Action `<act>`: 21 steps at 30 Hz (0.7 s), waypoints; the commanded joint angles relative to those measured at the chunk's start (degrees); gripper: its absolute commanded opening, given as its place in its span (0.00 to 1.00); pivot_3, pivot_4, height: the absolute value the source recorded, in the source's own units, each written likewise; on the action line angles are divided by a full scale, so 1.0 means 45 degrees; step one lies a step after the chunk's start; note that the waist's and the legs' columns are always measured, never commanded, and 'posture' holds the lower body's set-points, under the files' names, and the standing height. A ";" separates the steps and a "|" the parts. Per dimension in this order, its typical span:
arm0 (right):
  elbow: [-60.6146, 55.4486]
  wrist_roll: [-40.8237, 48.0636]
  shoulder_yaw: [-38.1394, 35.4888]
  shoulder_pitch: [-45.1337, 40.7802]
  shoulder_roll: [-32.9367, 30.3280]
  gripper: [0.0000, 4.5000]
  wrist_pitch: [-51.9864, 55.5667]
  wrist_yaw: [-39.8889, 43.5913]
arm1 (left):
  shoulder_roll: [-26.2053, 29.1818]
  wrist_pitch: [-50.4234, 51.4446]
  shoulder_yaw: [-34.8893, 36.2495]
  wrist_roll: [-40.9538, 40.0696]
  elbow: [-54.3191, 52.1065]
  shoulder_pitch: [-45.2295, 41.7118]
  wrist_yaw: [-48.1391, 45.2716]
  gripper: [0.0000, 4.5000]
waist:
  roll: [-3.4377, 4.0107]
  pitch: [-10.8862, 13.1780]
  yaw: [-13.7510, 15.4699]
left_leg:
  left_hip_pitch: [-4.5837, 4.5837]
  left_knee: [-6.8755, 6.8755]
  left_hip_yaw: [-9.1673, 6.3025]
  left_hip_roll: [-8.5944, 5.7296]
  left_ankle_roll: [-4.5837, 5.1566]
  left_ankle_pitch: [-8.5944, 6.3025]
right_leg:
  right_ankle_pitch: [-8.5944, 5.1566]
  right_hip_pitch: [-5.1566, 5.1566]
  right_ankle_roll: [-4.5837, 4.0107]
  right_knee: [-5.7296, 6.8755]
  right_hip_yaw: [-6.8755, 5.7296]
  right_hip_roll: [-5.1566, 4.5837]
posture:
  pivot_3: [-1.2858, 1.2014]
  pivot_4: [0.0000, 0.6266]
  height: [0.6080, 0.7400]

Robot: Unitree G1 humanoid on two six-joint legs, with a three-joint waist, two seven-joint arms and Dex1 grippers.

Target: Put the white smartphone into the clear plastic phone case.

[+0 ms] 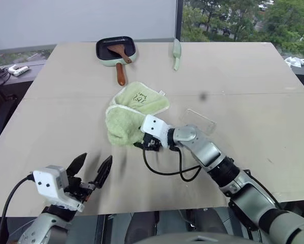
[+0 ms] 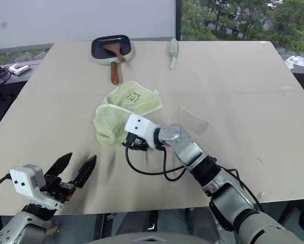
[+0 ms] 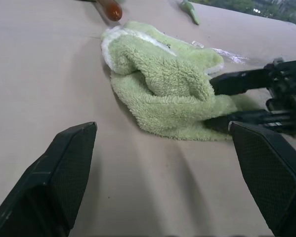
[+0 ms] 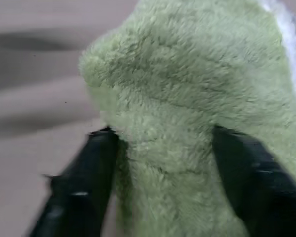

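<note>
The right gripper (image 4: 160,163) reaches across the table (image 1: 253,76) into the crumpled near end of the green terry cloth (image 1: 127,118), its two black fingers (image 4: 81,187) set on either side of a raised fold and pressing into the pile. The left gripper (image 1: 91,170) hovers near the table's front edge with its fingers spread wide and nothing between them. The clear plastic phone case (image 1: 200,121) lies flat on the tabletop just beside the right forearm, apart from the cloth. I can't make out the white smartphone anywhere. At the far side sit a small square pan (image 1: 115,49) with a wooden spatula (image 1: 120,60) and a pale green utensil (image 1: 176,53).
</note>
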 commanded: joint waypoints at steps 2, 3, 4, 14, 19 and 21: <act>-0.0324 -0.0002 -0.0316 -0.0231 0.0307 0.18 0.0031 -0.0235 | 0.0211 -0.0318 -0.0131 -0.0177 -0.0452 0.0317 -0.0541 1.00 | 0.0001 0.0001 -0.0013 | 0.0000 -0.0006 0.0001 0.0000 0.0000 0.0000 | 0.0000 -0.0004 0.0000 0.0000 0.0000 0.0000 | 0.52 0.24 1.00; -0.0353 0.0032 -0.0390 -0.0225 0.0347 0.07 0.0054 -0.0297 | 0.0221 -0.0346 -0.0148 -0.0236 -0.0438 0.0322 -0.0632 1.00 | 0.0001 0.0001 -0.0016 | 0.0000 -0.0009 0.0001 0.0000 0.0000 0.0000 | -0.0001 -0.0005 -0.0001 0.0000 0.0000 0.0001 | 0.52 0.24 1.00; -0.0384 0.0058 -0.0455 -0.0222 0.0383 0.01 0.0092 -0.0345 | 0.0225 -0.0372 -0.0145 -0.0287 -0.0424 0.0320 -0.0707 1.00 | 0.0002 0.0001 -0.0017 | 0.0001 -0.0010 0.0001 0.0000 0.0000 0.0000 | -0.0001 -0.0007 -0.0001 0.0000 0.0000 0.0002 | 0.52 0.24 1.00; -0.1544 0.1955 -0.2600 -0.0555 0.0929 0.01 0.0707 -0.0227 | 0.0463 -0.0280 0.0061 -0.0629 -0.0446 0.0048 -0.0787 1.00 | 0.0004 0.0003 -0.0046 | -0.0013 -0.0012 0.0000 0.0000 0.0000 0.0000 | 0.0000 -0.0021 0.0002 0.0003 0.0000 0.0006 | 0.52 0.24 1.00; -0.2196 0.3786 -0.4953 -0.1221 0.0214 0.01 0.1350 0.0066 | 0.1036 0.0040 0.0069 -0.1255 -0.0712 -0.0899 -0.0641 1.00 | 0.0006 0.0004 0.0021 | -0.0043 -0.0008 -0.0013 0.0000 0.0000 0.0001 | 0.0018 -0.0043 0.0032 0.0003 -0.0013 0.0005 | 0.52 0.24 1.00; -0.2282 0.4224 -0.5699 -0.1389 -0.0340 0.01 0.1598 0.0070 | 0.1301 0.0237 0.0003 -0.1508 -0.0810 -0.1347 -0.0481 1.00 | 0.0005 0.0003 0.0037 | -0.0052 -0.0006 -0.0026 -0.0003 -0.0001 0.0002 | 0.0024 -0.0045 0.0040 0.0002 -0.0027 0.0005 | 0.52 0.24 1.00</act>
